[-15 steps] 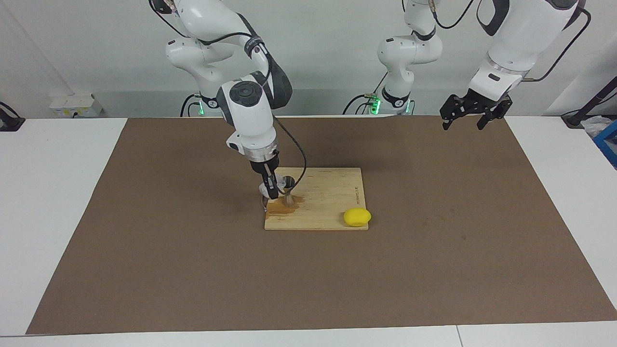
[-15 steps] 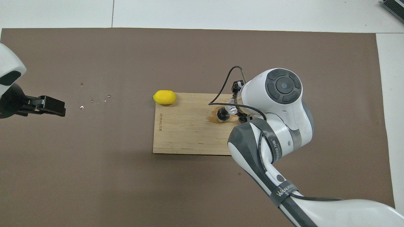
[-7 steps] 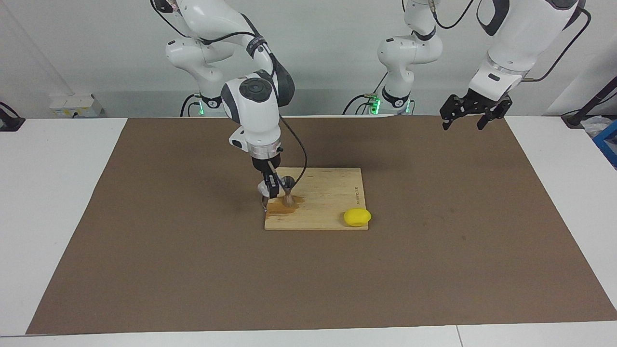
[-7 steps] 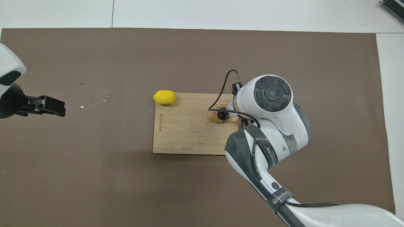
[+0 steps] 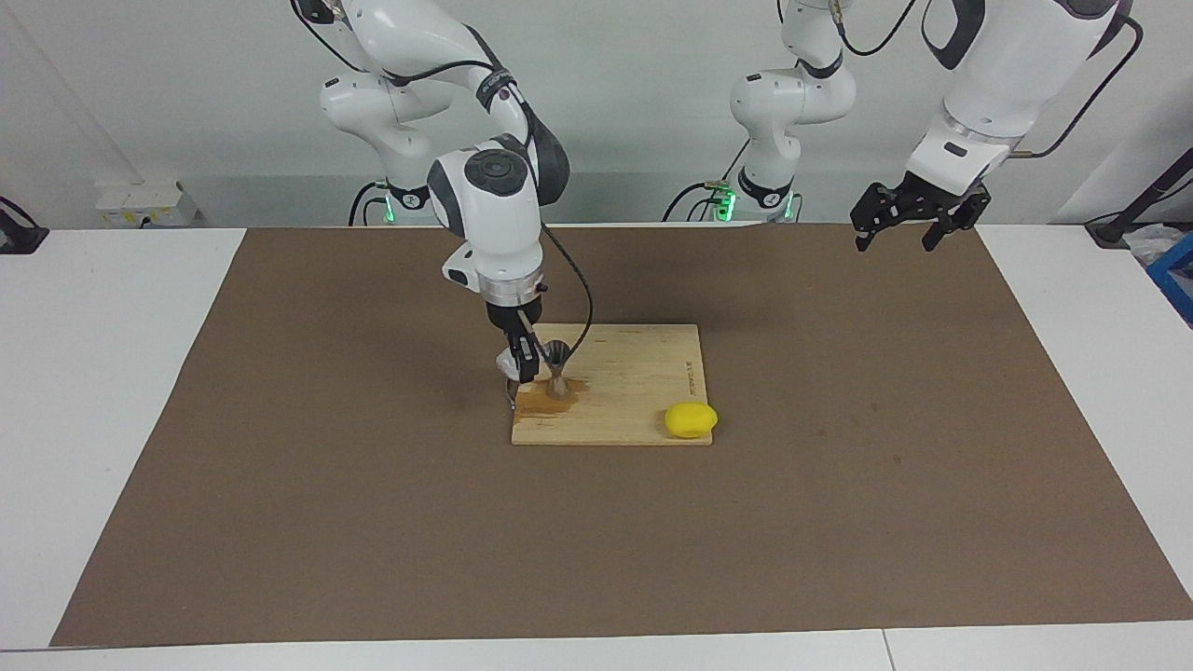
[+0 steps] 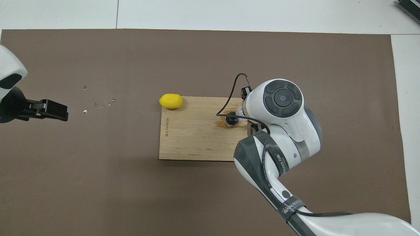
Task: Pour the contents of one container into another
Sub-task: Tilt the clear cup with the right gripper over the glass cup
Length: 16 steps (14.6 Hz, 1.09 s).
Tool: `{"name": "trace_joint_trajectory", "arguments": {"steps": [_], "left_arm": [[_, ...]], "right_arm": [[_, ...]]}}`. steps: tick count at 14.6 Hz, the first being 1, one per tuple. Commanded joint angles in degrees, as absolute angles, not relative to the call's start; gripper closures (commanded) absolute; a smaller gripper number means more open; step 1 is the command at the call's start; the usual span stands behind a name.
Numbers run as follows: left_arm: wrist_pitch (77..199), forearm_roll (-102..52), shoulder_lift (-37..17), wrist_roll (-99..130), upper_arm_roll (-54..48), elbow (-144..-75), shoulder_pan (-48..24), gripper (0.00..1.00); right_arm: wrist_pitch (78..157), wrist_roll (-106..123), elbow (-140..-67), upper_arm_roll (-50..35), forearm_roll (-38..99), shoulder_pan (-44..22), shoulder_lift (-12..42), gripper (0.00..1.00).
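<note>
We hold the clear cup [image 5: 512,364] in our right gripper [image 5: 523,369], fingers clamped on it, low over the wooden board [image 5: 634,391] at its edge toward the right arm's end of the table. The cup sits just beside the steel jigger [image 5: 556,371], which stands upright on the board in a brownish wet patch [image 5: 545,401]; we cannot tell whether cup and jigger touch. From above, our right arm covers most of the cup, and the jigger's [image 6: 231,119] dark mouth shows next to it. A lemon [image 5: 691,419] lies at the board's corner farthest from us, toward the left arm's end, hanging over the edge onto the brown mat [image 5: 373,522]. Our left gripper [image 5: 911,222] waits with jaws spread wide and empty, high over the mat's left end. The mat lies open around the board on every side.
</note>
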State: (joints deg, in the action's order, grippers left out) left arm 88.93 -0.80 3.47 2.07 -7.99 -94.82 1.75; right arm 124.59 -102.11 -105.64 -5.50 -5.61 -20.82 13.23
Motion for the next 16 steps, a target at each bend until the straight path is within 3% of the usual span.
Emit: {"name": "trace_joint_trajectory", "arguments": {"steps": [1,16], "left_arm": [[88.3,-1.4,4.5,1.9,-7.6,-95.6,1.6,0.00],[88.3,-1.4,4.5,1.9,-7.6,-95.6,1.6,0.00]], "right_arm": [[124.3,-104.2,-107.2,-5.5,-7.5,-22.1,11.4,1.00],[124.6,-103.6,-106.3,-5.6,-3.1,-19.8,12.1,1.00]]}}
